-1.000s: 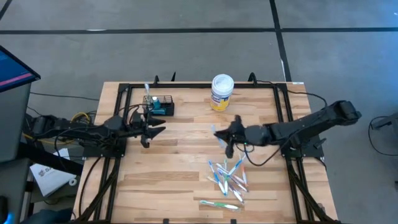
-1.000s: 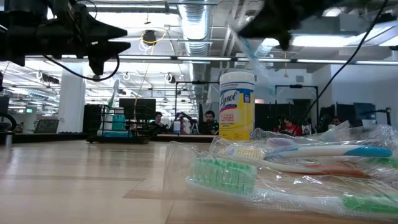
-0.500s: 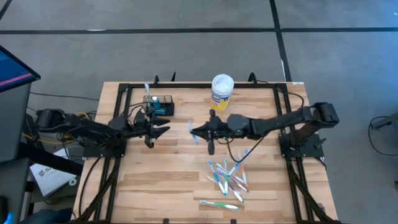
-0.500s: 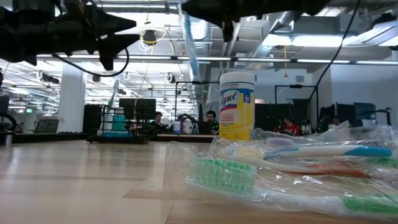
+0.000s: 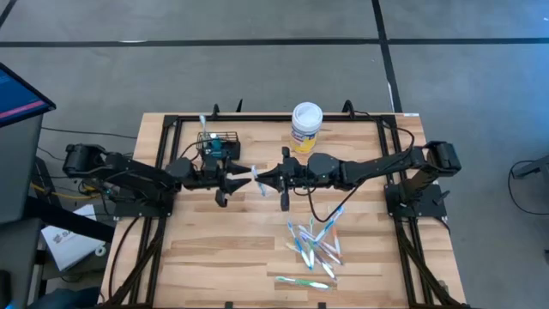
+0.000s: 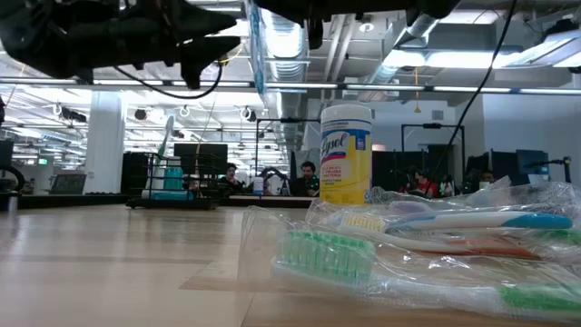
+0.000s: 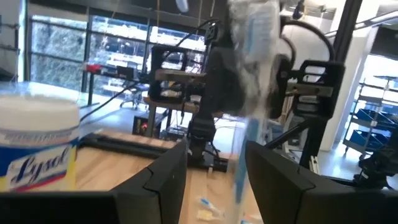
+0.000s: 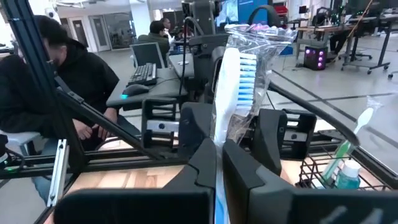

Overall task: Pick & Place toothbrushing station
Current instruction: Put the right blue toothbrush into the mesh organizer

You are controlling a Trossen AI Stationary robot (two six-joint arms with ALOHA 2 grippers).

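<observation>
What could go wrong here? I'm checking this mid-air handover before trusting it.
1. The right end effector pinches the wrapped toothbrush by its handle only; the slippery wrapper could let it slip out.
2. The left end effector is open just short of the toothbrush; closing off-centre might knock it loose.
3. A dropped brush would probably land on the table, outside the wire basket.

Blk wire basket (image 5: 220, 143), yellow-label tub (image 5: 305, 128), blue-white toothbrush (image 8: 231, 93)
</observation>
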